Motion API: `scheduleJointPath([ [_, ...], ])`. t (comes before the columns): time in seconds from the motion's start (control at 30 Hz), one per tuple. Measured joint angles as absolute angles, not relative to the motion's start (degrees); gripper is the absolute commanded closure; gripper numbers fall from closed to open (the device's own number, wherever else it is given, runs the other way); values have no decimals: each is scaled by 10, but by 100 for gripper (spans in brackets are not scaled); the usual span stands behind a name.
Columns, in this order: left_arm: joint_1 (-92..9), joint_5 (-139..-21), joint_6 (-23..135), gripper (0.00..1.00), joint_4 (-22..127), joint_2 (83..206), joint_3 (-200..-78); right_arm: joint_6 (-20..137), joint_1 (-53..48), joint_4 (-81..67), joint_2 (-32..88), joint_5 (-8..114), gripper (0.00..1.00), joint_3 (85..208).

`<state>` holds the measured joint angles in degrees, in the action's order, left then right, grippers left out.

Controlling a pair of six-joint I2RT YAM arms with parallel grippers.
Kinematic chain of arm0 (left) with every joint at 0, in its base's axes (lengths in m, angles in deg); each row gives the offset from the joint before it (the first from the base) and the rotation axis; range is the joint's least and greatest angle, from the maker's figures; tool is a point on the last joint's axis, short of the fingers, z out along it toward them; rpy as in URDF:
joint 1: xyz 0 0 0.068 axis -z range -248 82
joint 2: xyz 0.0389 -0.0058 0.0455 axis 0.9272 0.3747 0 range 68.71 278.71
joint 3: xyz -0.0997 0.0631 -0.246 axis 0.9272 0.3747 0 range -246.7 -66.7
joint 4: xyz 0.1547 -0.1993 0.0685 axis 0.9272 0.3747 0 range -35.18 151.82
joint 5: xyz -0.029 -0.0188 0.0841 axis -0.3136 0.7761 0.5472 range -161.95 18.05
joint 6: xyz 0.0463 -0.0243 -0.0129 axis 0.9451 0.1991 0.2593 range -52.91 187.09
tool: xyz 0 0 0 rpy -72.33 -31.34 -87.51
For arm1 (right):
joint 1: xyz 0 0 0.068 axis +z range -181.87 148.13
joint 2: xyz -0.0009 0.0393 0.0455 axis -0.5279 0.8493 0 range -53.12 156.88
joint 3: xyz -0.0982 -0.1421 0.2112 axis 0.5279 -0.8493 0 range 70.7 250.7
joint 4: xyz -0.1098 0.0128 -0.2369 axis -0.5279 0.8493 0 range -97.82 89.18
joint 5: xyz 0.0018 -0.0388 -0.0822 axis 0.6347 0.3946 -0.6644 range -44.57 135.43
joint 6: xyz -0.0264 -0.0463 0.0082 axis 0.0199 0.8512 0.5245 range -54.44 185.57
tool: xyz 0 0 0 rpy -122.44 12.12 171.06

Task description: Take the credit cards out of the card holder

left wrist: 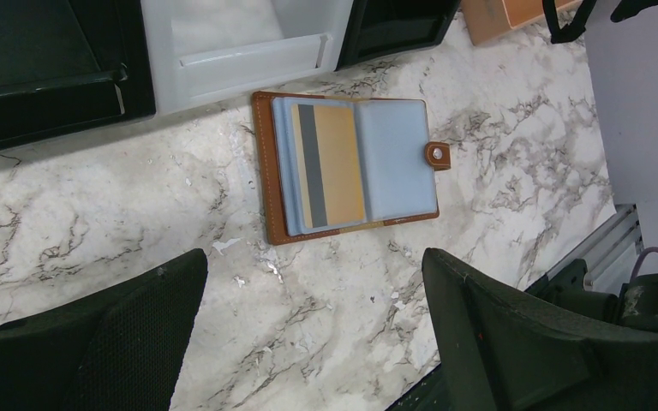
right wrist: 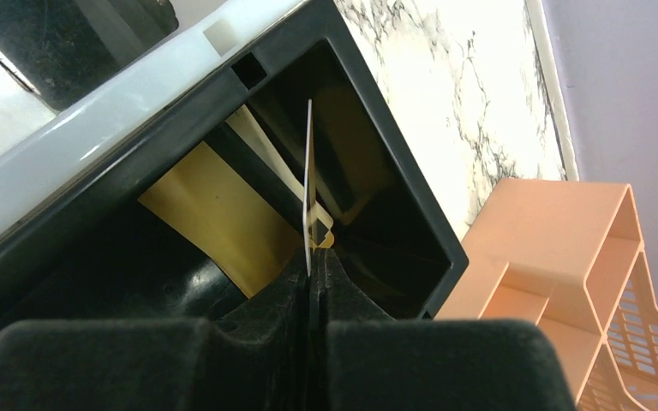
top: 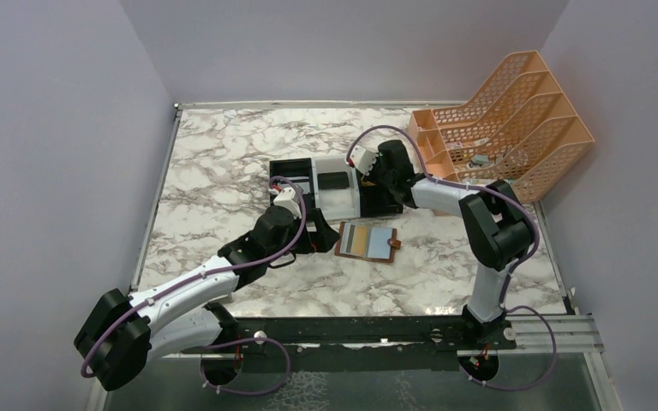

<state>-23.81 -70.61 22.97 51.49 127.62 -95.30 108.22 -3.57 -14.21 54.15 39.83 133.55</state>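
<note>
Right tool [right wrist: 313, 270] is pressed together on a thin card [right wrist: 308, 171], pinching it by one end. The card stands on edge, seen edge-on from the wrist, inside the tray's right black compartment. The tray [top: 349, 204] is the black-white-black one in the middle of the bench [top: 214, 171]. Yellowish cards [right wrist: 214, 218] lie slanted in that same compartment, below and beside the pinched one. Can't tell whether the pinched card touches them.

Left tool [left wrist: 313, 257] is spread wide, nothing between the fingers [left wrist: 514, 334]. It hangs low over bare bench in front of the tray, to the left of the card holder, not touching it.

Card holder [left wrist: 398, 154] lies open and flat just in front of the tray's white middle compartment, inside facing up. Its far edge sits just beside the tray wall; contact or a small gap, can't tell. Brown leather rim, blue-grey pockets, snap tab [left wrist: 439, 154] sticking out from the page with no card showing. Gold card [left wrist: 338, 163] with a grey stripe sits in the other page's pocket, the one nearer the tray's left black compartment.

Dark flat rectangle [top: 334, 181] lies in the white middle compartment. It is card-shaped, no detail visible.

Orange file rack [top: 514, 111] stands past the tray's right end, well apart from the card holder.
</note>
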Motion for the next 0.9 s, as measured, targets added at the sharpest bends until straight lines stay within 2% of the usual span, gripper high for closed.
scheduleJointPath([
  [0.23, -238, -706, 231, 1, 515, 1276, -953, 1083, -36, -130, 563, 397, 81, 1356],
  [0.47, -238, -706, 238, 1, 526, 1276, -963, 1085, -36, -104, 569, 399, 78, 1365],
  [0.6, -238, -706, 243, 1, 534, 1276, -974, 1084, -36, -101, 569, 399, 70, 1365],
  [0.87, -238, -706, 244, 1, 534, 1276, -977, 1075, -36, -89, 569, 406, 69, 1364],
  [0.9, -238, -706, 244, 1, 534, 1276, -977, 1073, -36, -88, 569, 407, 66, 1364],
])
